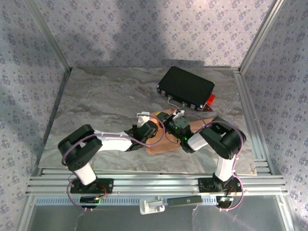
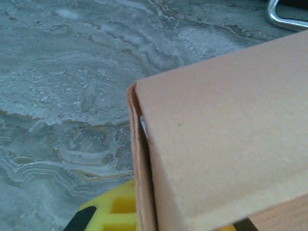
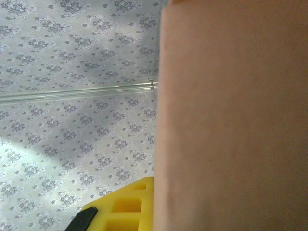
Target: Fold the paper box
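Mid-fold: the paper box (image 1: 161, 146) sat by the middle of the worktop's (image 1: 106, 96) near edge, our left hand (image 1: 149, 126) and right hand (image 1: 175, 120) both pinched shut on its cardboard panels. Next we'd probably need to swing a panel upright without crumpling it.

Box (image 2: 226, 134): matt brown cardboard, smooth with a faint grain; table (image 2: 72, 96): grey marbled stone look, slight sheen; case (image 1: 186, 87): matt black, its handle (image 2: 284, 17) polished metal; walls (image 3: 72, 144): matt patterned covering; rails (image 1: 144, 185): brushed aluminium.
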Robot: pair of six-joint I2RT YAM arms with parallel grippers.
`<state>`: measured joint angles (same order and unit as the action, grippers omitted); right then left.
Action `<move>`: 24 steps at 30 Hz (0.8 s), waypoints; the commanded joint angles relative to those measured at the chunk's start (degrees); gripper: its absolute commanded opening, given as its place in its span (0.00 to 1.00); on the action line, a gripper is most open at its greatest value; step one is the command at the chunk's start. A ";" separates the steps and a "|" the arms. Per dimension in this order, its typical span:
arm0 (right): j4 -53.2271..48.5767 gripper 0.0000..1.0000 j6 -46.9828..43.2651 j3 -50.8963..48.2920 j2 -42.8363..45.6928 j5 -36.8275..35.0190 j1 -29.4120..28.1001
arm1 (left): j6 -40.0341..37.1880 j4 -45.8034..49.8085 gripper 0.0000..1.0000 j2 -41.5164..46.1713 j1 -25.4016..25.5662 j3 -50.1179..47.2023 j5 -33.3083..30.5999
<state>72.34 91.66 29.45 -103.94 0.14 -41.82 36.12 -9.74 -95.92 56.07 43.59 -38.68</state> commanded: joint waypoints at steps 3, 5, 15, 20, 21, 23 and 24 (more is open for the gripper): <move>-3.23 0.00 2.36 0.08 -0.95 1.02 -3.10 | 6.79 9.06 0.00 -0.18 0.70 6.27 -7.06; -3.77 0.00 3.40 0.16 -1.16 -0.11 -3.77 | 9.10 12.46 0.00 -0.83 0.68 7.81 -8.76; -5.09 0.00 6.71 0.03 -1.45 -1.30 -4.66 | 12.26 17.47 0.00 -3.24 0.68 10.17 -10.63; -10.56 0.25 4.09 -1.75 4.95 -3.06 -4.65 | 10.87 18.67 0.00 -0.57 0.51 9.45 -11.57; -13.28 0.32 2.92 -1.95 7.49 -3.47 -4.58 | 10.33 18.78 0.00 0.21 0.31 9.33 -11.58; -23.23 0.47 -0.14 -1.66 14.98 -4.49 -4.52 | 9.20 19.35 0.00 2.41 -0.14 9.05 -11.00; -28.72 0.52 -1.35 -1.33 18.64 -5.28 -4.50 | 8.89 20.07 0.00 3.31 -0.46 9.13 -10.77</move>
<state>57.39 94.39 27.94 -93.36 -3.75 -46.24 46.52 8.29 -96.57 56.47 51.88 -46.78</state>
